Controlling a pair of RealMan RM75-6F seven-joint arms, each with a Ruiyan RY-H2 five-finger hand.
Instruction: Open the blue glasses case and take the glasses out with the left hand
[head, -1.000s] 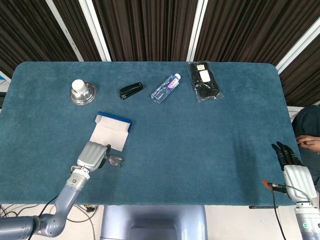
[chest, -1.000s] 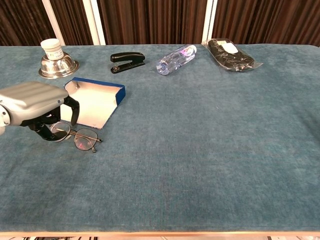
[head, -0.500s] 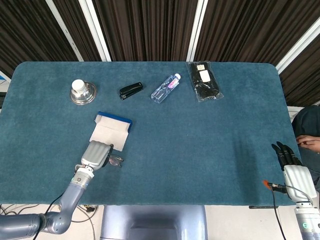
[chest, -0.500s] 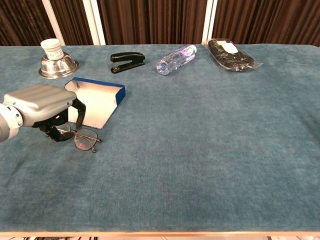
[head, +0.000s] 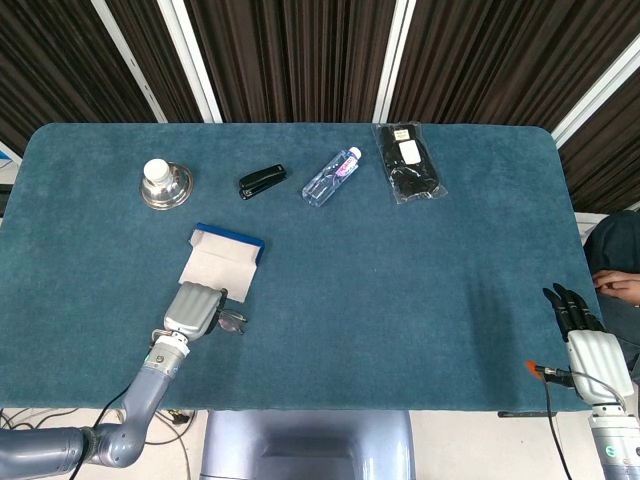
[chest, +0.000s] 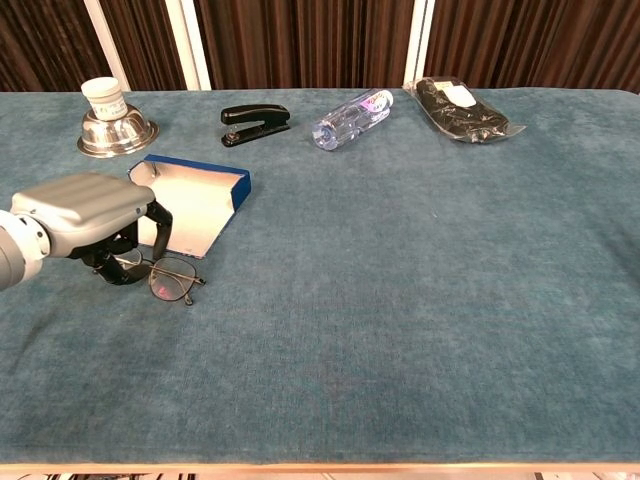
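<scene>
The blue glasses case lies open on the left of the table, pale lining up. Just in front of it the thin-framed glasses rest on the cloth, outside the case. My left hand hangs over their left end, its dark fingers curled down around that side of the frame; the right lens sticks out free. My right hand sits at the table's near right corner, fingers stretched out, holding nothing; the chest view does not show it.
Along the far side stand a metal bowl with a white jar, a black stapler, a lying water bottle and a black bagged item. A person's hand shows at the right edge.
My left hand has shifted a little right and forward, further over the glasses, and its fingers have closed in around the frame. The glasses have barely moved. The right hand is still.
</scene>
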